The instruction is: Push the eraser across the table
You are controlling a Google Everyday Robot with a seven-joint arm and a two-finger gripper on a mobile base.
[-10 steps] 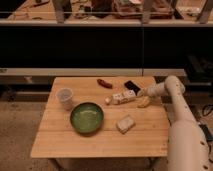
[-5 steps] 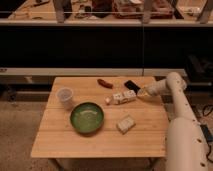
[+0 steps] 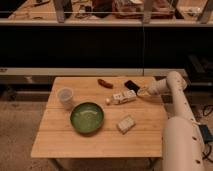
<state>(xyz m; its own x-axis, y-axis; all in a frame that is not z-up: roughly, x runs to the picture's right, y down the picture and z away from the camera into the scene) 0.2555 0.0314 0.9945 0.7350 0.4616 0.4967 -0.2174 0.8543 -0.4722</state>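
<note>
So the eraser [image 3: 131,85] is sitting near the far right part of the surface [image 3: 100,140], a little black slab lying flat and angled a bit. Just in front of it is the long white box [image 3: 124,97], with a small pale round thing [image 3: 107,101] at the box's left end. The hand [image 3: 142,92] is right there too, just to the right of the eraser and next to the box's right end, low over the wood; can't tell if it's actually touching either one, and honestly can't tell how the hand itself is set. The white arm [image 3: 175,100] bends back from it toward the right edge. Left of the eraser there's a reddish sausage-looking thing [image 3: 105,83]. Closer in, a beige sponge-like block [image 3: 126,124], a green bowl [image 3: 87,117] and a white cup [image 3: 65,97] on the left side.
</note>
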